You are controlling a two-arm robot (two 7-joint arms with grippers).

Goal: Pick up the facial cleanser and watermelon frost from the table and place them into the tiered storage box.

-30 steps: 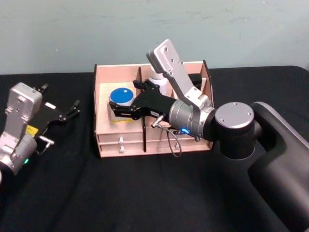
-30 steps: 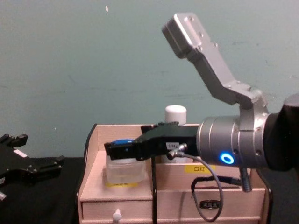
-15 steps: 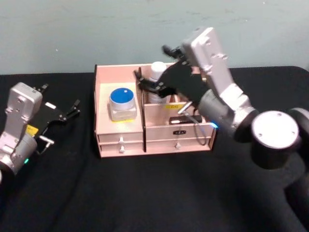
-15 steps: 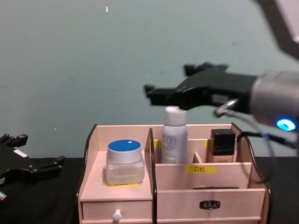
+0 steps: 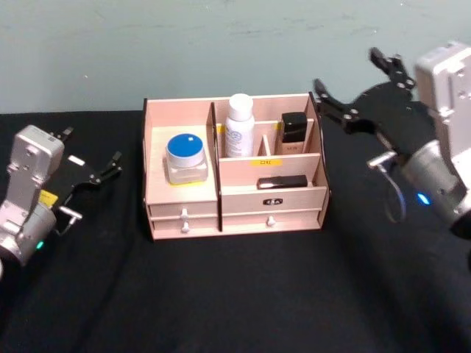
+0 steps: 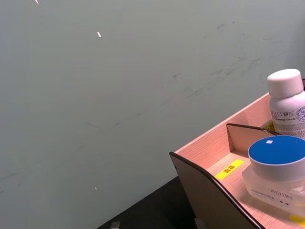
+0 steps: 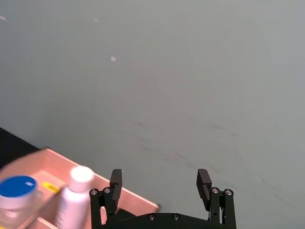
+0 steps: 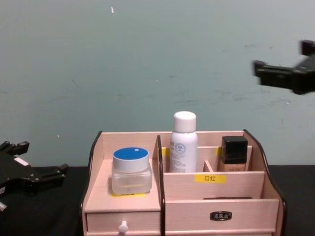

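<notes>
Right gripper (image 5: 360,88) is hanging spread and empty, up right of the tiered storage box (image 5: 234,213). Left gripper (image 5: 92,165) is idling unclenched above the bench (image 5: 235,294). Facial cleanser (image 5: 238,125) and watermelon frost (image 5: 185,157) are sitting inside; any low sweep risks toppling the tall bottle.

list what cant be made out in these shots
- Tiered storage box: drawer contents, hidden behind the shut drawer fronts, head and chest views.
- Facial cleanser: its base, behind the divider, head view.
- Watermelon frost: cut off by the frame edge, left wrist view.
- Right hand: cut off by the chest view's edge.
</notes>
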